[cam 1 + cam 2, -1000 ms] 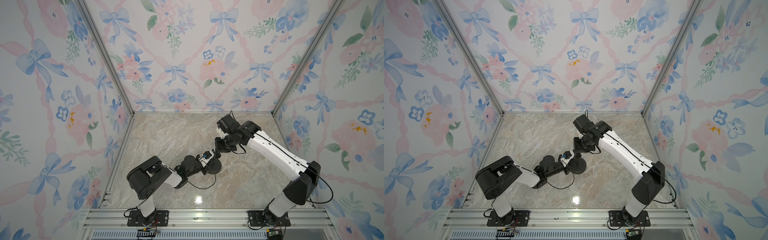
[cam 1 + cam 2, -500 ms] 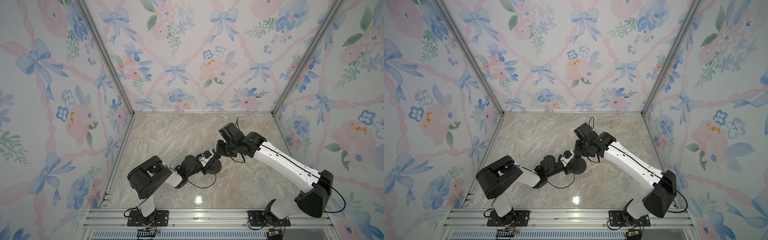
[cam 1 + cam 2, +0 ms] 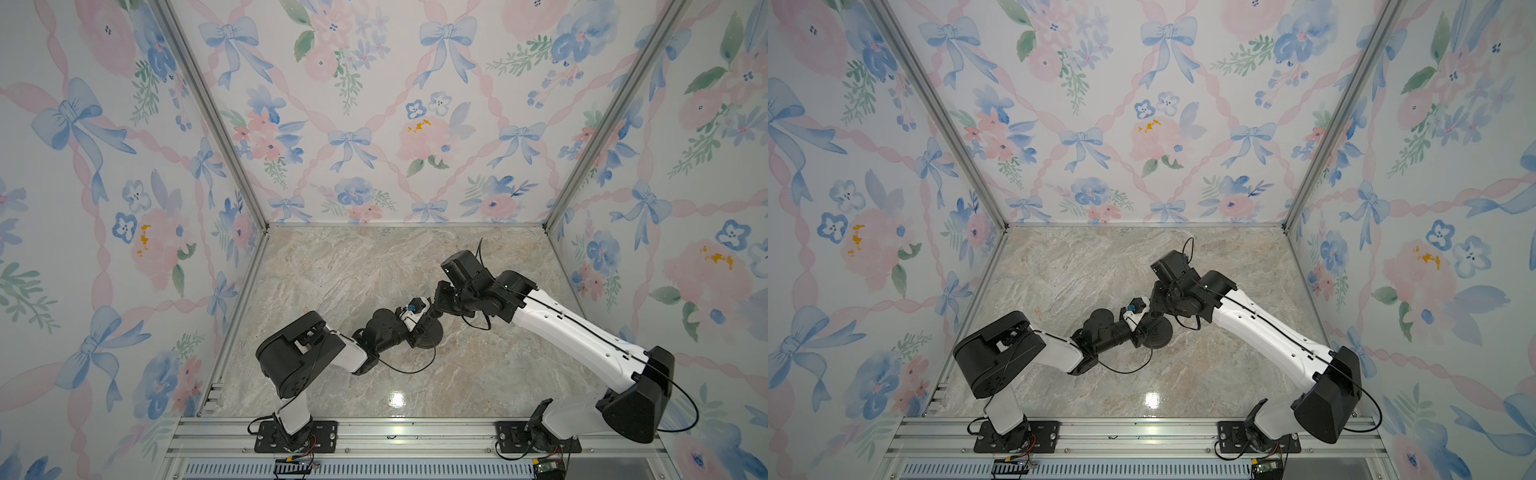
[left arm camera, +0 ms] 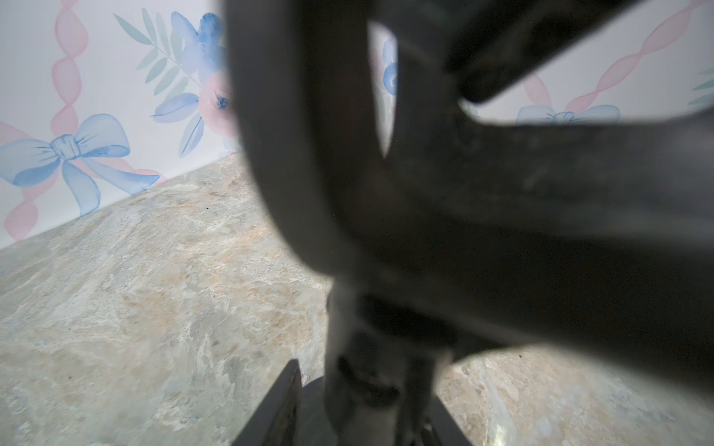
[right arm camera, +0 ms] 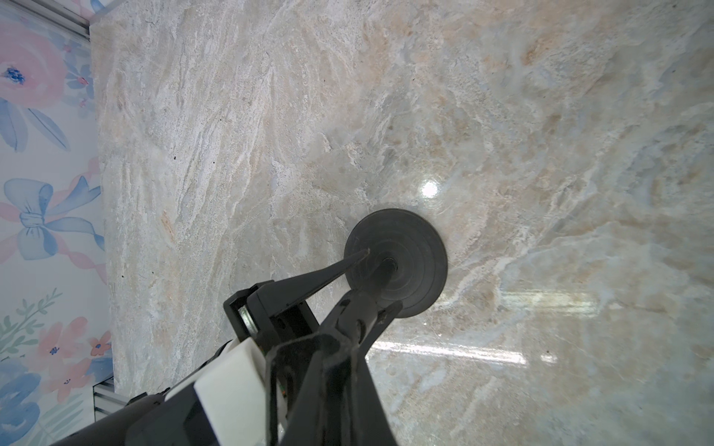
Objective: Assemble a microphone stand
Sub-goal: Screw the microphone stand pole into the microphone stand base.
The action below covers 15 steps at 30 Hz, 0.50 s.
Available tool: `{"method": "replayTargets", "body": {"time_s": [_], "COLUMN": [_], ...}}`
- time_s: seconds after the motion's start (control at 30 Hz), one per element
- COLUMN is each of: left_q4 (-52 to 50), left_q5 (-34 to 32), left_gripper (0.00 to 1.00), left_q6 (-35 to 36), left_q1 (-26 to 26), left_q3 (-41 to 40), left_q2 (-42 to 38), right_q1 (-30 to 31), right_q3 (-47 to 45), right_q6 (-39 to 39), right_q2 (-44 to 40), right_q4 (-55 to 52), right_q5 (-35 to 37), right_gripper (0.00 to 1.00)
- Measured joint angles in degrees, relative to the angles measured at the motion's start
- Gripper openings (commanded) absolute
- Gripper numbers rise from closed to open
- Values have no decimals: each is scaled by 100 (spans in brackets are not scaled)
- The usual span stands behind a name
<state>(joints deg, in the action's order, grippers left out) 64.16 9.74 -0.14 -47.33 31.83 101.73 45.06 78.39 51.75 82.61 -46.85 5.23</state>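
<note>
The microphone stand's round black disc base (image 5: 417,247) lies flat on the marble floor, seen in both top views (image 3: 432,336) (image 3: 1163,334). Its thin rod (image 5: 382,276) stands upright in the disc's centre. My right gripper (image 5: 344,338) is shut on the clip-like head (image 5: 357,318) at the rod's top. My left gripper (image 5: 380,278) sits above the base, open, with one finger (image 5: 332,272) on each side of the rod. In the left wrist view the rod (image 4: 371,370) is a blur between the fingers (image 4: 284,405).
The marble floor (image 3: 353,270) is walled on three sides by floral panels (image 3: 374,124). An aluminium rail (image 3: 395,432) with both arm mounts runs along the front. The right arm (image 3: 573,332) slants across the right half of the floor. The left arm's cable (image 3: 407,370) loops in front of the disc.
The right arm's elbow has swung lower and to the right while its gripper stayed on the rod's head. The left gripper's jaws have parted round the rod; the left arm has kept its place.
</note>
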Motion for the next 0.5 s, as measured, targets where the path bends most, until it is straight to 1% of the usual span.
{"method": "replayTargets", "body": {"time_s": [0.17,0.27,0.37,0.4,0.5], "left_q4": [-175,-98,20,-2,-61], "left_q5": [-101,-109,-142,-146,-140], "left_gripper": [44,49,50,48,38], "left_q6": [-26,-50,-59,-52,-33], "left_q1": [-11,-50,-83,-92,-92], "left_q3": [-20,-20,-20,-20,-24], "left_q2": [-175,-402,-649,-717,-734], "right_q1": [0,26,42,44,48], "right_q3": [-59,-83,-83,-83,-87], "right_q6": [2,13,17,20,22], "right_q2": [-31,-44,-44,-44,-42], "right_q4": [72,111,125,129,146], "right_q5": [46,42,44,68,66], "right_gripper": [8,8,8,8,9]}}
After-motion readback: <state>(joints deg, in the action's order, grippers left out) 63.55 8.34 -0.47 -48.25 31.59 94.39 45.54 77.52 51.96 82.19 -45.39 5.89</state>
